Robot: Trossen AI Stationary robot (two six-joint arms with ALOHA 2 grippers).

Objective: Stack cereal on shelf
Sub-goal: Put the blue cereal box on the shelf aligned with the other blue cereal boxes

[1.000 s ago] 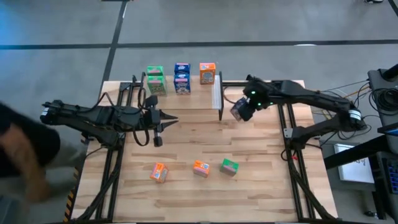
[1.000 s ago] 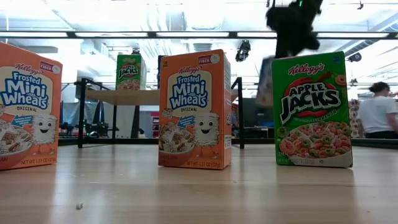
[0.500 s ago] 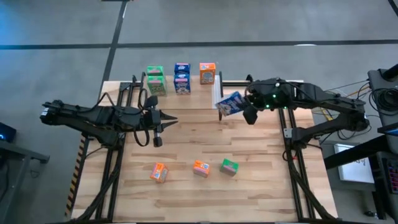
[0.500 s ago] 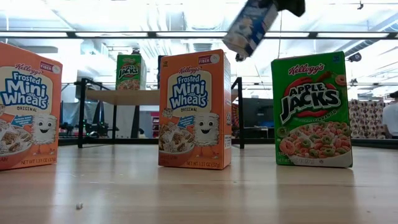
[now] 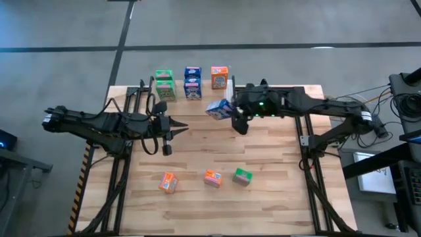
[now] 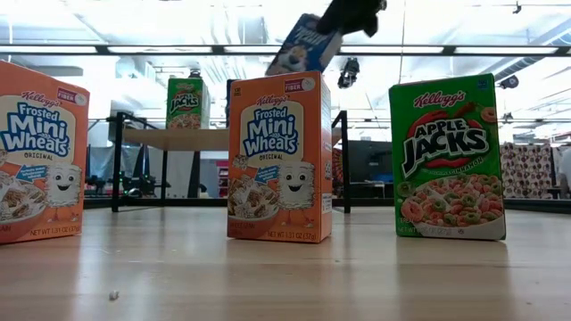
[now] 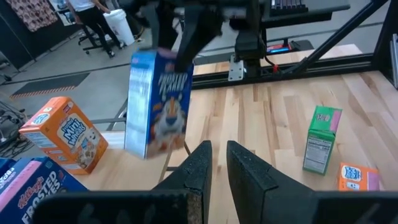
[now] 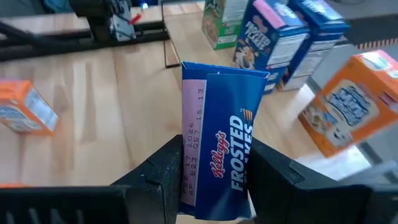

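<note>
R gripper (image 5: 231, 110), clamped on blue box (image 5: 219, 109), has swung left to frame centre-top, nearly over shelf (image 5: 229, 99); placing next. L gripper (image 5: 166, 137) shut, idle.

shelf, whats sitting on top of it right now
On the shelf stand green, blue and orange cereal boxes. The right gripper carries another blue box at the shelf's white end, still in the air. Whatever stands behind the front boxes is hidden.
</note>
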